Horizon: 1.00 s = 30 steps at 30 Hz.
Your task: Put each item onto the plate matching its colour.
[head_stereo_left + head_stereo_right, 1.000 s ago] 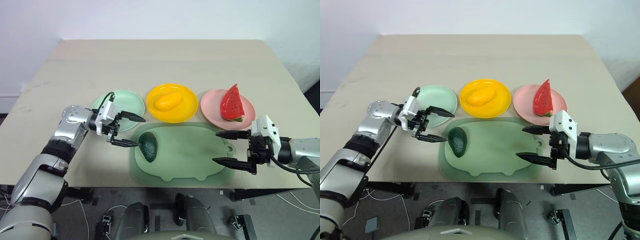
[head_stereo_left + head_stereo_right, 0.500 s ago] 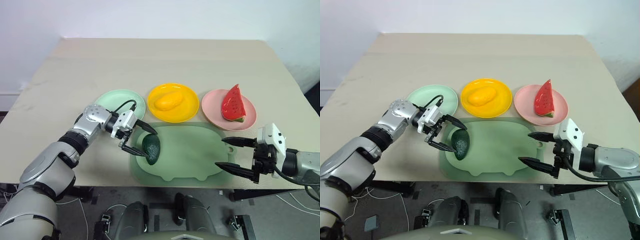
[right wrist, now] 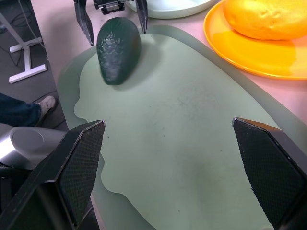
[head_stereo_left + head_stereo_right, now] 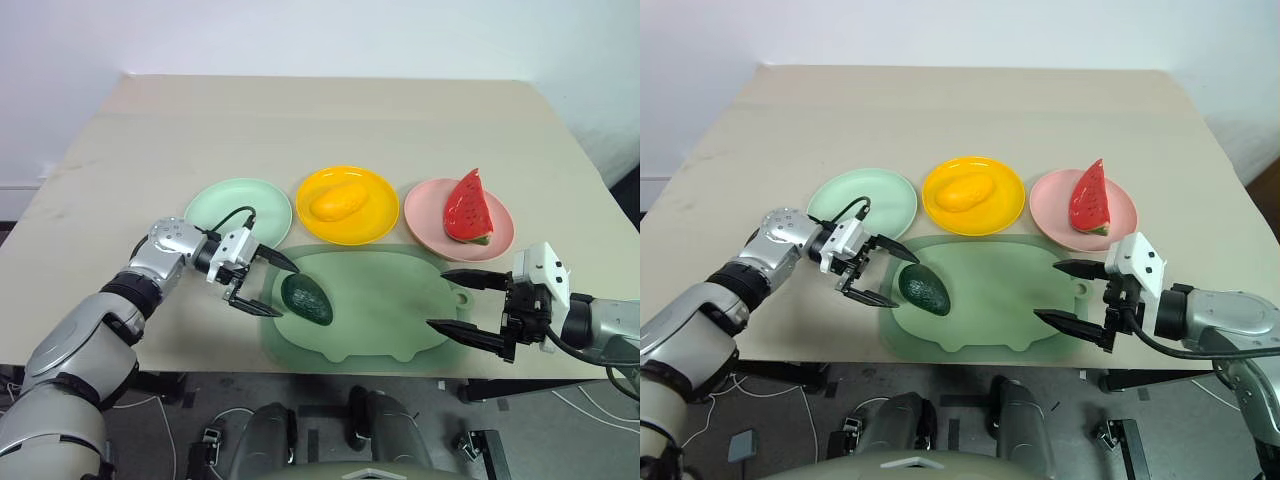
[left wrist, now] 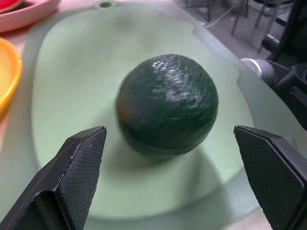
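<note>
Nudged by the wide-open left claw (image 4: 256,285), the avocado (image 4: 306,299) had rolled sideways on the cutting board (image 4: 380,310), still ungrasped, mint plate (image 4: 238,207) waiting.

Dark green avocado (image 4: 306,299) is lying on its side near the cutting board's (image 4: 380,320) left edge. Mango (image 4: 336,202) is on the yellow plate (image 4: 378,215), watermelon wedge (image 4: 466,207) on the pink plate (image 4: 425,215), and the mint plate (image 4: 240,206) has nothing on it.

The left arm reaches in from the left side, forearm angled toward the centre. The left gripper (image 4: 262,284) points to the right and slightly downward, its two black fingers spread wide with nothing between the pads. The right arm extends in from the right side. The right gripper (image 4: 462,311) points to the left, fingers fully parted, one above the other, holding nothing.
</note>
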Tool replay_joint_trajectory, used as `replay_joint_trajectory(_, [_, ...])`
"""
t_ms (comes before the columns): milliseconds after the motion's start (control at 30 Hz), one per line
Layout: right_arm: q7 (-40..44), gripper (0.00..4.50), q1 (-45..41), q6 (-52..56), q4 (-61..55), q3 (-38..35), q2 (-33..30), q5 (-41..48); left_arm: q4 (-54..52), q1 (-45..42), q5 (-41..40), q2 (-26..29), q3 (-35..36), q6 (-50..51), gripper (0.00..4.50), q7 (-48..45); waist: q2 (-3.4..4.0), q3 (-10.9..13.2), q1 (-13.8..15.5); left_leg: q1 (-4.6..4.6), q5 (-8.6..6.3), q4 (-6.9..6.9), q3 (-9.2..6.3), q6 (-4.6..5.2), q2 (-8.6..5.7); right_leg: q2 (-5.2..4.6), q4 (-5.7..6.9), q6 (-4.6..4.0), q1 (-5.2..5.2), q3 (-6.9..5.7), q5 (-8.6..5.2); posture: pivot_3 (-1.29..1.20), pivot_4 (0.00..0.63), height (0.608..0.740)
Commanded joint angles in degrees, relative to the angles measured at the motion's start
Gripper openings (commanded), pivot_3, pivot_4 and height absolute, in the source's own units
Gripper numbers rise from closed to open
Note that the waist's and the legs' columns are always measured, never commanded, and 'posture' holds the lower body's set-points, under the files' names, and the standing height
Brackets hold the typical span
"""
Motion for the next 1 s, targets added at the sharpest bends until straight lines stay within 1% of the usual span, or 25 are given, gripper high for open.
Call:
replay_joint_trajectory(33, [0.13,4.48,-1.46,-0.07,0.11,0.58,-0.79,1.06,-2.19,0.51,-0.15,0.88,3.53,0.31,4.50,-0.19,0.00,0.00,0.02,0.01,0.00,0.00,0.00,0.00,0.00,0.00,0.00,0.00,0.00,0.00,0.00,0.00,0.150,0.733])
replay_joint_trajectory(267, [0.09,4.48,-3.69,-0.16,1.19,2.46,-0.72,0.98,-4.65,1.51,1.46,-0.01,6.90,2.69,4.50,-0.19,-0.01,0.00,0.02,0.00,0.00,0.02,0.01,0.00,-0.01,0.00,0.01,0.00,0.01,0.00,0.00,0.00,0.150,0.733])
replay_joint_trajectory(567, [-0.26,4.48,-3.82,-0.13,1.33,3.04,-0.55,1.11,-11.52,5.68,5.10,-1.26,11.96,7.44,4.50,-0.19,-0.01,0.00,0.00,0.00,0.00,0.03,0.01,0.01,-0.01,0.00,0.03,0.00,0.01,0.00,0.00,0.00,0.150,0.733])
replay_joint_trajectory(667, [-0.52,4.48,-3.97,-0.05,1.39,3.39,-0.38,1.10,-13.28,7.43,7.59,-1.66,13.25,8.40,4.50,-0.19,0.00,0.00,0.01,0.01,0.00,0.03,0.01,0.01,0.00,0.00,0.03,0.00,0.01,0.00,0.00,0.00,0.150,0.733])
replay_joint_trajectory(833, [-1.07,4.48,-3.69,0.19,1.30,3.41,-0.20,1.37,-11.33,9.37,13.39,-4.77,17.35,8.67,4.50,-0.19,0.00,0.00,0.08,0.02,0.00,0.04,0.01,0.01,-0.01,0.00,0.03,0.00,0.04,-0.01,0.01,0.00,0.150,0.733])
replay_joint_trajectory(967, [-1.49,4.48,-3.54,0.35,1.28,3.38,-0.13,1.55,-10.92,10.93,16.15,-6.46,20.51,8.87,4.50,-0.19,0.00,0.00,0.02,0.02,0.00,0.04,0.01,0.01,0.00,0.01,0.03,0.00,0.03,-0.01,0.01,0.00,0.150,0.733])
replay_joint_trajectory(1000, [-1.60,4.50,-3.47,0.37,1.30,3.37,-0.10,1.55,-10.93,11.23,16.63,-6.87,21.20,9.09,4.31,-0.19,0.00,0.00,0.02,0.03,0.00,0.04,0.01,0.01,0.00,0.01,0.04,0.00,0.03,-0.01,0.01,0.00,0.150,0.733])
